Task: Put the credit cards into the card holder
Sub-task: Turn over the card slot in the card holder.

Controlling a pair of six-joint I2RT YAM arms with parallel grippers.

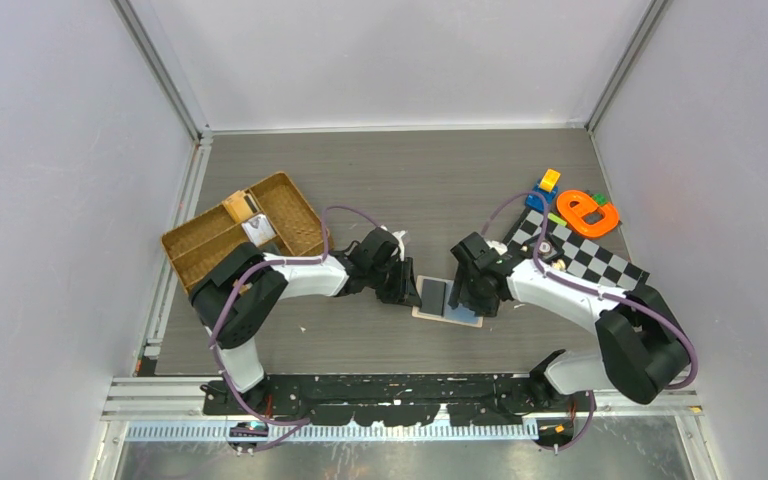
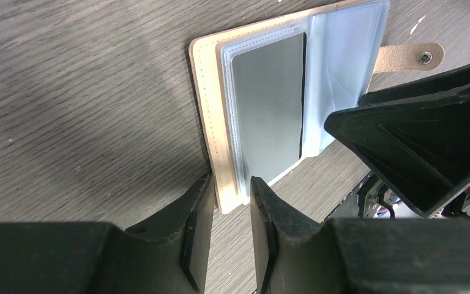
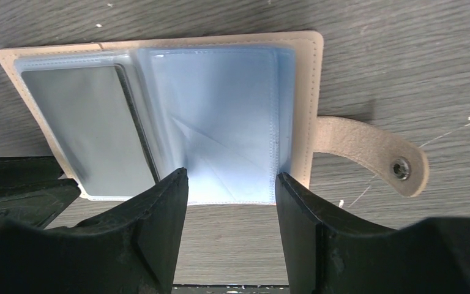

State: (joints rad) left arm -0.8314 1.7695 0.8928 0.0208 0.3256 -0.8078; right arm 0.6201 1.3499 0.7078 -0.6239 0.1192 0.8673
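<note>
The card holder [image 2: 205, 110] lies open and flat on the table [image 1: 360, 170], between the two arms. The grey card [image 2: 268, 113] sits inside the left clear pocket of the holder. The right pocket looks light blue, but I cannot tell if a card is in it. The snap tab [image 3: 373, 153] sticks out from the right edge of the holder.

The left gripper [image 2: 231, 184] has a narrow gap at the holder's near left corner; I cannot tell if it pinches. The right gripper [image 3: 229, 184] stands at the holder's near edge, jaws wide apart, holding nothing.
</note>
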